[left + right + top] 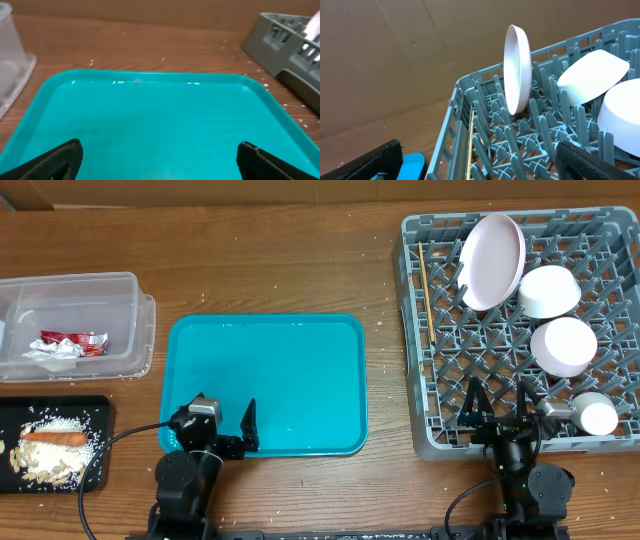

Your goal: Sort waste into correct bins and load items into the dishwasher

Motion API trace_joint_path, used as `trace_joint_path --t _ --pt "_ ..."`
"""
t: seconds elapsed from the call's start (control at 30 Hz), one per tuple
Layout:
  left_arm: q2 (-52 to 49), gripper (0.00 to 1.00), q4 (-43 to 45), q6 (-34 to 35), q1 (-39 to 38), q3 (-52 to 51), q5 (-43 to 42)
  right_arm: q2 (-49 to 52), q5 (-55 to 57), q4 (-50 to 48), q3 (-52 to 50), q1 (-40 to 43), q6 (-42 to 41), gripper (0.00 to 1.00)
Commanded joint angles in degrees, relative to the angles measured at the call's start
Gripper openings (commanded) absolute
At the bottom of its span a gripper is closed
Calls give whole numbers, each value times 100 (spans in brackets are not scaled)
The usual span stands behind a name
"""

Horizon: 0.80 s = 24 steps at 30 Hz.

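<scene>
Right pincer (497, 390) spread, empty; small white cup (597, 416) lies just right of it.

We find no text, label, brand or number that we can read in any view. The red wrapper (75, 340) in the clear tub (125, 280) shows light markings, too small for us to read.

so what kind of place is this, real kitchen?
Probably a lab tabletop mock-up of a dish-clearing station, not a kitchen: a grey dish rack holding a white plate, a clear tub and black tray with sorted waste, all on a wooden table.
</scene>
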<state>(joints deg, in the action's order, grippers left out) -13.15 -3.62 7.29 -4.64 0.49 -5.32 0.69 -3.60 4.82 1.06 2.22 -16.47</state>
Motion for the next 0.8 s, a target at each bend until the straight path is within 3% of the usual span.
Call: trace_joint_path --t 0.0,0.77 --pt "114 100 -26 44 223 -22 -26 -52 52 -20 -59 -24 17 100" --pt "1296 100 -24 44 695 -22 -22 -52 52 -20 -59 -24 17 100"
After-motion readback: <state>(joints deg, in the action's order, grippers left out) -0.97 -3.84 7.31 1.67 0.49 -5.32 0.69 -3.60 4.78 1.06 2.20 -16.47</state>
